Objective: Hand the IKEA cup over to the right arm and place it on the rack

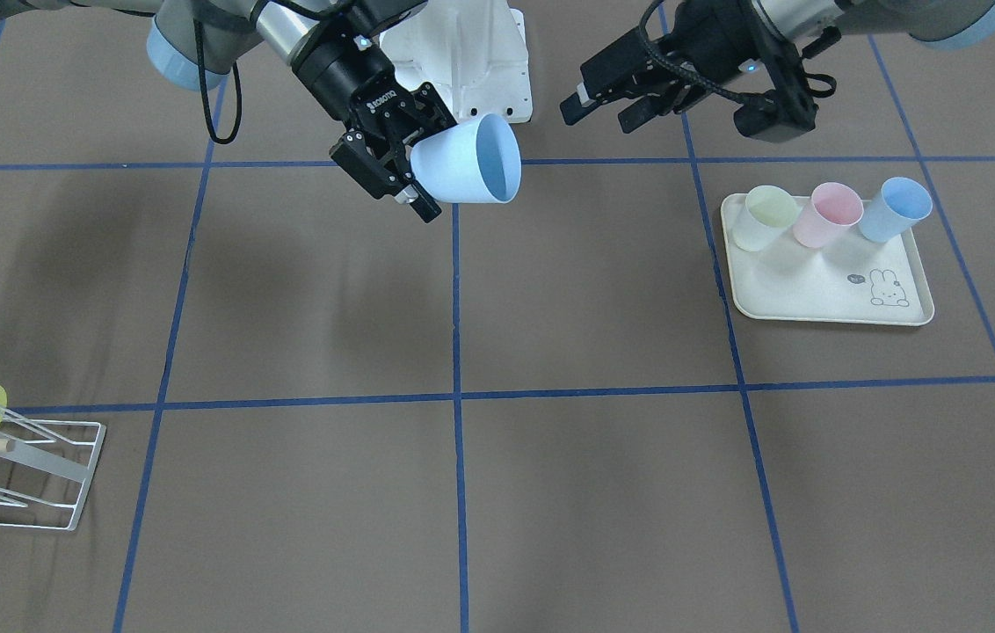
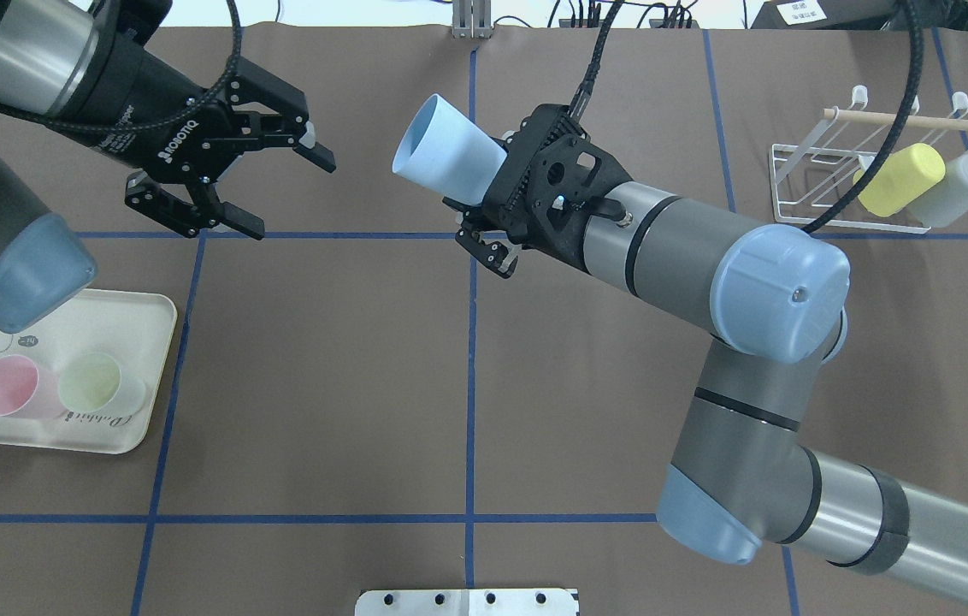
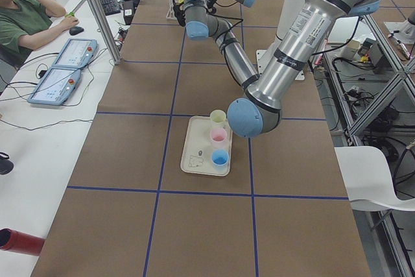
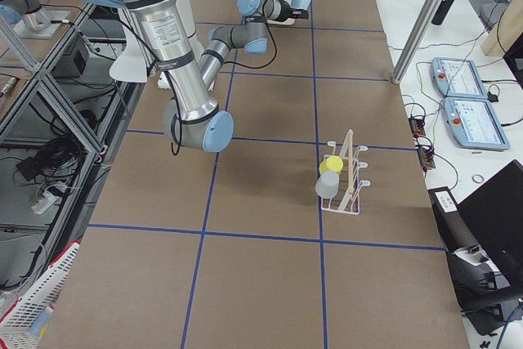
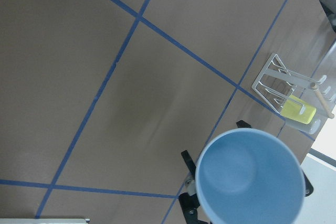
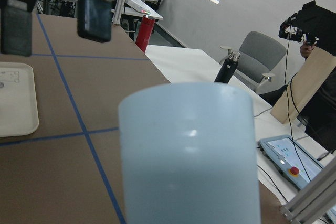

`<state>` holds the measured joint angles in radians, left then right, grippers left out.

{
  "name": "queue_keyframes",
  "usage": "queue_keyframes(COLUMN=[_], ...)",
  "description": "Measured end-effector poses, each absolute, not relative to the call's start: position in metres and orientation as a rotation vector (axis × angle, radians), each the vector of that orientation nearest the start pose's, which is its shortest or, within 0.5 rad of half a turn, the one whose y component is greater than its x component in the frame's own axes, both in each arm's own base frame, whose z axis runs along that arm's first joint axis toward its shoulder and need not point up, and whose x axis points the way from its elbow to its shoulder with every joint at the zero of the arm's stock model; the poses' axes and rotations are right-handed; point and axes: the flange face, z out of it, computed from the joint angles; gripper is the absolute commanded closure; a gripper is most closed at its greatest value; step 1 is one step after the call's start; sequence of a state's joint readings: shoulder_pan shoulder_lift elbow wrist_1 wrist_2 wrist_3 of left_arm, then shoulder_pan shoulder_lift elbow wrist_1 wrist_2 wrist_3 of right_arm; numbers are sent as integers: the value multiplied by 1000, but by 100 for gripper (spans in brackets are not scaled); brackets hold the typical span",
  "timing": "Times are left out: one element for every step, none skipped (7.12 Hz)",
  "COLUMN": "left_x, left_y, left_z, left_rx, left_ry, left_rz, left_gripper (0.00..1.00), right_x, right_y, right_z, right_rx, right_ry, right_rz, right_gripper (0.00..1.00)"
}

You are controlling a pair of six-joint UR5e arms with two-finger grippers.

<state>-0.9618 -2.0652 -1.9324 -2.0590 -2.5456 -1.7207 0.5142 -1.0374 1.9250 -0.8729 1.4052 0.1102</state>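
Aloft, right jaws clamp blue cup (image 1: 452,164).

— What surrounds the tabletop (image 1: 594,492)?
— It has a brown cover with blue tape lines (image 1: 456,308) in a grid. A white desk (image 4: 458,22) runs alongside, carrying two control pendants (image 4: 476,124); an aluminium post (image 3: 97,11) stands between them.
— And farther off?
— A grey chair (image 6: 260,56) before a pale wall (image 6: 273,9).

We see both arms built of silver-grey tubes with pale blue joint caps and black bands at the joints. Black braided cable runs along the right arm (image 2: 681,248) and the left arm (image 2: 14,51). The left pincer (image 2: 283,195) and right pincer (image 1: 425,151) are black and linkage-fingered, with white ROBOTIQ lettering.
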Motion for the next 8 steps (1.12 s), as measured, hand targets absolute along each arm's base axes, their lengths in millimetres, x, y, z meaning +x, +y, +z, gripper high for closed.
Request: queue_keyframes(left_x=[256, 248, 241, 233, 229, 227, 227, 228], left_y=[-474, -477, -479, -480, -481, -481, -481, -481], left_z=[185, 212, 233, 248, 256, 259, 260, 260], left_rx=[-218, -183, -153, -129, -116, -111, -110, -110], left_ry=[1401, 1376, 1356, 1342, 1335, 1332, 1331, 1331], left_rz=[-236, -219, -206, -196, -190, -188, -186, -185], left_gripper=[0, 0, 0, 0, 0, 0, 0, 0], right_x=[-404, -390, -368, -340, -317, -297, -276, -258], right_y=[-415, -431, -453, -475, -493, -508, -521, -532], right_z=[124, 129, 137, 149, 162, 174, 183, 193], right_rx=[1352, 1269, 1176, 1092, 1034, 987, 952, 920], right_ry=[-721, -676, -655, -629, -568, -483, -388, -273], right_rz=[-626, -660, -704, -755, -813, -881, -957, -1044], right_gripper=[72, 73, 75, 75, 74, 74, 74, 75])
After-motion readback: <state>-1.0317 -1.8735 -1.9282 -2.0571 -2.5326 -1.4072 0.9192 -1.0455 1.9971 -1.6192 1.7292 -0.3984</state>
